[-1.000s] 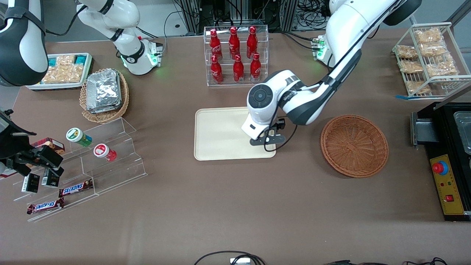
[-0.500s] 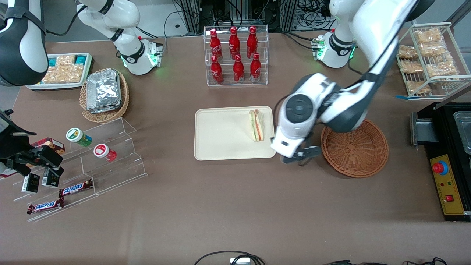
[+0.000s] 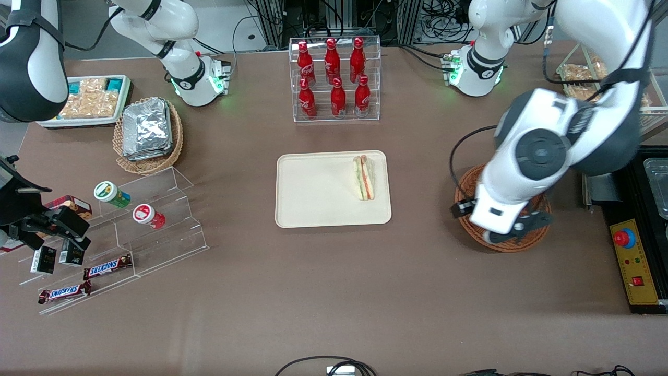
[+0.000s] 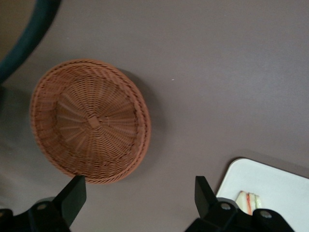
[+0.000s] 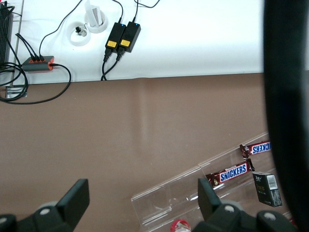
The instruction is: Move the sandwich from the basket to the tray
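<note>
The sandwich [image 3: 365, 177], a pale wedge with red and green layers, lies on the cream tray [image 3: 313, 193] near the tray's edge toward the working arm's end. It also shows in the left wrist view [image 4: 247, 201] on the tray [image 4: 275, 183]. The reddish-brown woven basket [image 4: 89, 121] is empty. In the front view the basket [image 3: 527, 243] is largely covered by the arm. My left gripper [image 4: 140, 200] is open and empty, raised above the table over the basket [image 3: 514, 227], well away from the sandwich.
A clear rack of red bottles [image 3: 334, 78] stands farther from the front camera than the tray. A wire rack of snack bags [image 3: 579, 73] and a black box with a red button [image 3: 634, 256] lie at the working arm's end. A tan basket of foil packs [image 3: 147, 133] lies toward the parked arm's end.
My left gripper left the sandwich on the tray, rose and swung away toward the working arm's end, ending over the basket. The sandwich has stayed put since half a second ago.
</note>
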Robot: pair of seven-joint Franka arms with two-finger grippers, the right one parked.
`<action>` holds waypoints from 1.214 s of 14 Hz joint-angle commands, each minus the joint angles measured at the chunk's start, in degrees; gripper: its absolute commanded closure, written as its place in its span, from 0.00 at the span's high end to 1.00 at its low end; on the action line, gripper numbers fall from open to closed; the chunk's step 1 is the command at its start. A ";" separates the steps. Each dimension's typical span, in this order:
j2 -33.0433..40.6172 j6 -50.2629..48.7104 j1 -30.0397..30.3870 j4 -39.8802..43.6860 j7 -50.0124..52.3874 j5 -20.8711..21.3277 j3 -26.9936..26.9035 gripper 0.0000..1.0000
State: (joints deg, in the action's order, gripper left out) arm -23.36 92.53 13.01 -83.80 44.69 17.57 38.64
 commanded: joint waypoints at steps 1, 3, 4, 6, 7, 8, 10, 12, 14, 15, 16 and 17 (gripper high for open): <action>1.90 -4.80 4.20 2.49 -7.92 -3.23 0.38 0.99; 4.54 -6.73 6.58 1.97 -14.34 -5.78 -0.06 0.99; 5.50 -8.40 6.50 2.06 -16.81 -6.40 -1.80 0.99; 7.87 -10.08 5.10 1.88 -20.94 -8.94 -6.11 0.99; 8.84 -10.61 4.05 1.79 -23.22 -9.74 -8.74 0.99; 10.33 -11.05 2.30 1.10 -25.95 -10.79 -11.98 0.99; 13.93 -11.66 -1.04 -0.39 -31.66 -14.39 -19.71 0.99; 17.01 -11.93 -3.24 -1.80 -37.89 -16.34 -25.70 0.99; 19.30 -12.55 -4.66 -3.12 -41.43 -16.52 -28.53 0.99; 20.44 -12.46 -5.01 -4.17 -42.66 -16.52 -29.23 0.99; 21.76 -12.11 -5.54 -5.23 -43.89 -16.52 -30.02 0.99; 22.73 -12.11 -6.50 -5.85 -45.47 -16.52 -30.99 0.99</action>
State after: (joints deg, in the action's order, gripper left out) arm -4.36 79.95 8.92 -85.94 1.97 1.87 10.03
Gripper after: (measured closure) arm 0.004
